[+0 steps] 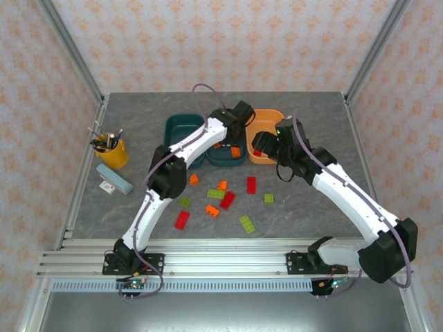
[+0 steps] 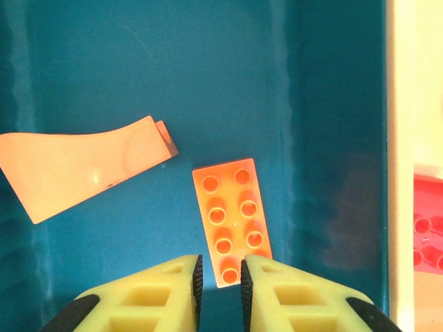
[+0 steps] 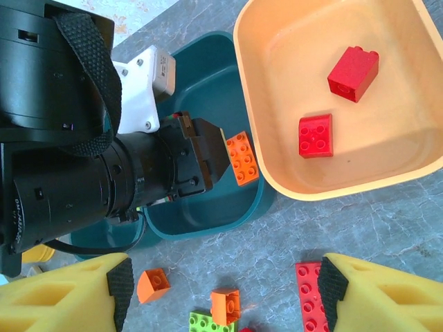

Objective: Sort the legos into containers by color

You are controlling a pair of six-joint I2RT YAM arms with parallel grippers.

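Note:
My left gripper (image 2: 221, 277) hangs inside a dark teal tray (image 2: 311, 104), its jaws shut with a slim gap and nothing between the pads. Its tips hover over the near end of an orange oblong lego (image 2: 232, 220) that lies flat on the tray floor beside an orange sloped lego (image 2: 76, 169). My right gripper (image 3: 226, 294) stands open above the table, framing loose orange (image 3: 154, 285), green (image 3: 208, 323) and red (image 3: 310, 297) legos. Two red legos (image 3: 353, 64) lie in the orange tray (image 3: 291, 69). A second teal tray (image 1: 181, 128) sits further left.
Red (image 1: 251, 185), green (image 1: 247, 224) and orange (image 1: 212, 210) legos lie scattered on the grey table in front of the trays. A yellow pen cup (image 1: 111, 151) and a pale blue box (image 1: 114, 178) stand at the left. Metal frame posts border the table.

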